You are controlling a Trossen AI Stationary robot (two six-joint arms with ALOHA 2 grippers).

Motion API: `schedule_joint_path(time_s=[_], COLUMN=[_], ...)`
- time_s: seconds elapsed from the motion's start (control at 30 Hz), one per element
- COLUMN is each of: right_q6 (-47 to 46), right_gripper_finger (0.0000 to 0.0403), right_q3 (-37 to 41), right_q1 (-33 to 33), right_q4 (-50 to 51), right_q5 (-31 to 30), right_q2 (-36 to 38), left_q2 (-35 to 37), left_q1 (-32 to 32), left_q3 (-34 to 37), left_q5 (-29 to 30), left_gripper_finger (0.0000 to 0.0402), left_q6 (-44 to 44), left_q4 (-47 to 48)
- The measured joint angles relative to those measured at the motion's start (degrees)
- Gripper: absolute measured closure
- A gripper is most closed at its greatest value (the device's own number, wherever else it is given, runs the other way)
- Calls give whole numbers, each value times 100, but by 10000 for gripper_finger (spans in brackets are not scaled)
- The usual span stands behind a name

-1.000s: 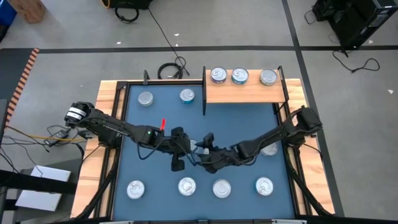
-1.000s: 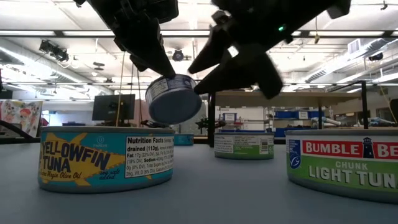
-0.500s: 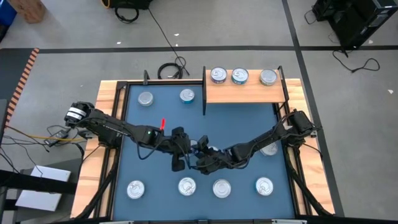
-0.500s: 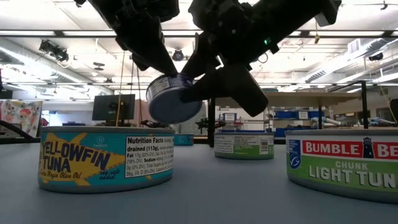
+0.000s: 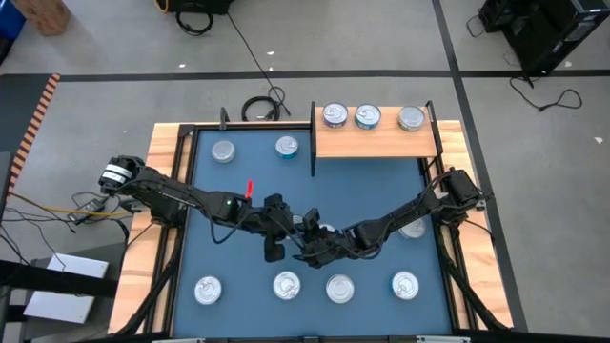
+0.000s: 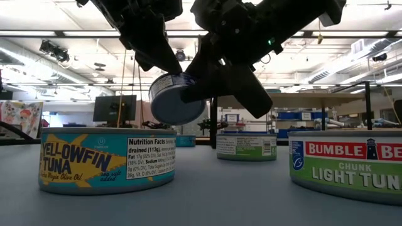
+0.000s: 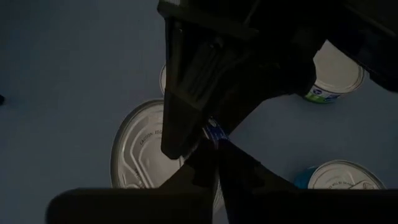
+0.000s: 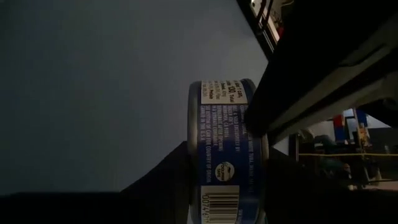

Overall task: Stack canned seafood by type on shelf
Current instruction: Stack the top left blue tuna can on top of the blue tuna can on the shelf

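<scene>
Low view: at upper centre of the frame, a blue-labelled tin [image 6: 177, 98] hangs tilted above the bench, only the right gripper [image 6: 217, 81] clamping it with its fingers; the shelf [image 5: 374, 143], upper right in the high view, carries three tins.

Robotics lab or workshop space: bare grey concrete floor [image 5: 381, 38] marked with dark tape lines, loose black cables [image 5: 262, 103] trailing across it, a cardboard box [image 5: 43, 14] and black equipment cases [image 5: 534, 29] at the edges. The low view shows an open industrial ceiling with long fluorescent strips [image 6: 56, 32] and exposed ducting [image 6: 352, 59], a dark monitor [image 6: 115, 107] on a stand, and shelving with blue bins [image 6: 295, 116] behind. The work table [image 5: 162, 152] is wood-framed, holding a blue mat [image 5: 362, 191].
</scene>
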State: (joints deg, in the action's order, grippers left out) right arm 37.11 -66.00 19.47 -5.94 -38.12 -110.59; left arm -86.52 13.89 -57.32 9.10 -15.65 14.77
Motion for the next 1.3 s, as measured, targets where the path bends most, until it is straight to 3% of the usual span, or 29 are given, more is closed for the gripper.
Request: schedule_joint_path(time_s=[0.1,0.2,0.37,0.83,1.03,1.3], right_q6=[-1,-2,-71,563,1137,2148], right_gripper_finger=[257,257,257,257,257,257], right_q3=[0,0,0,-46,-46,-46], right_q1=[28,57,91,256,280,-247], right_q4=[-3,-4,-2,7,-6,-100], right_q5=[-134,-154,-160,-994,-1667,-2402], right_q2=[0,0,0,428,1083,2037], left_q2=[0,79,414,1768,2127,2136], left_q1=[78,296,611,584,209,-260], left_q3=[0,47,544,2840,3488,3637], left_q5=[139,734,1345,1406,1388,1029], left_gripper_finger=[349,324,295,289,291,291], left_q6=[11,181,335,585,557,566], left_q4=[-47,-86,-832,-4998,-5917,-6300])
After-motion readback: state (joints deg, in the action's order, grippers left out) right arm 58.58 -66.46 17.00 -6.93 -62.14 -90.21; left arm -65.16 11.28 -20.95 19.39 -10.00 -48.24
